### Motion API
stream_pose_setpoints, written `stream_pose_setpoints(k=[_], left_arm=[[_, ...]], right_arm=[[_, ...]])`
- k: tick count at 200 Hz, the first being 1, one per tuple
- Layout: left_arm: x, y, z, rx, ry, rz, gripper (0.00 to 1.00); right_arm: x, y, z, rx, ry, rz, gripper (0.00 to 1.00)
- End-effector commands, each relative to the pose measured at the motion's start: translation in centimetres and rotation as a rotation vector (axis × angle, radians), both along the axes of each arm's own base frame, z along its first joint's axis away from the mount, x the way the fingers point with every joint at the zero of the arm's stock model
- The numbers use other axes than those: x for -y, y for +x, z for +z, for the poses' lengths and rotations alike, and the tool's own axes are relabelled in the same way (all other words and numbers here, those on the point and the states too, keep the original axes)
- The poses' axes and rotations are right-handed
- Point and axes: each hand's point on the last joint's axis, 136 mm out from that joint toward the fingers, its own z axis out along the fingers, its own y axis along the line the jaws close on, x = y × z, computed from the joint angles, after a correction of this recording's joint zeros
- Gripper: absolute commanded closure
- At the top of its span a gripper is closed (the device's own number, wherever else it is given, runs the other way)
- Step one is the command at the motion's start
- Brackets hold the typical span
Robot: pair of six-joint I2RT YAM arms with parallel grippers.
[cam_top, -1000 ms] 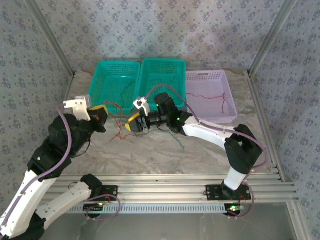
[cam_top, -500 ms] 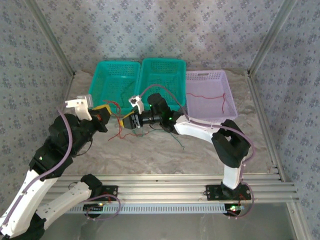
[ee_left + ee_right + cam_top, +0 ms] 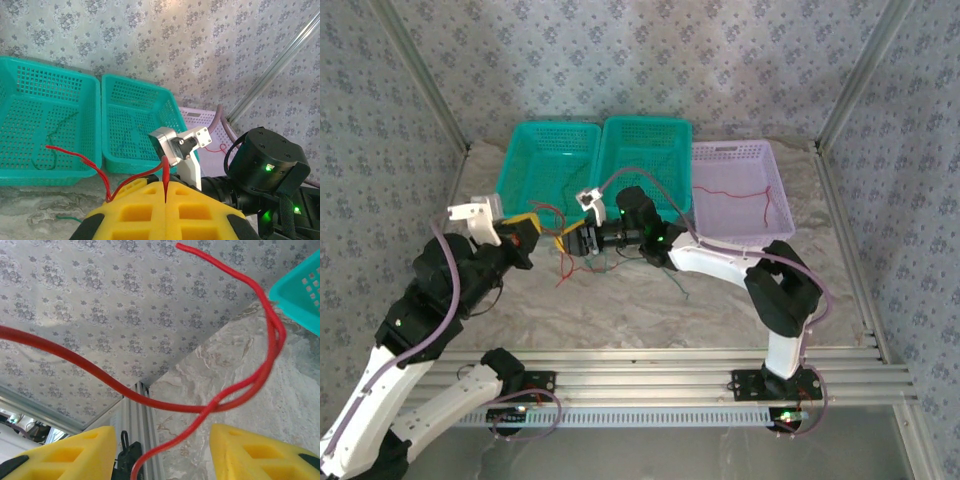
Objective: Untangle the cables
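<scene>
**A:** Top view first. Your left tool was clenched on the red cable and raised over the bench, in front of the left teal basket.
**B:** And your right tool?
**A:** Just beside the left one, facing it, at the same cable. A loose end hung down to the bench between them. A green cable lay on the bench under your right arm. A second red cable sat in the purple basket.
**B:** Left wrist?
**A:** The left tool had its pads pressed together with the red cable pinched in the seam. The free end arced left across the front of the left teal basket. A second green cable lay inside that basket.
**B:** Right wrist?
**A:** Your right tool was released, fingers well apart. The red cable ran between them, touching neither pad that I could see. It crossed itself in a loop over the bench, near a teal basket corner.
</scene>
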Motion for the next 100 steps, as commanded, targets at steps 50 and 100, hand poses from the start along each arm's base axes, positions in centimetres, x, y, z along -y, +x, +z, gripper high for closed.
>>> stream_pose_setpoints(k=[50, 100], left_arm=[[0.2, 0.0, 1.7, 0.043, -0.056, -0.01, 1.0], [-1.1, -0.8, 3.0, 0.079, -0.041, 0.02, 1.0]], right_arm=[[-2.0, -1.8, 0.0, -0.015, 0.012, 0.046, 0.67], [-0.1, 0.0, -2.8, -0.033, -0.064, -0.046, 1.0]])
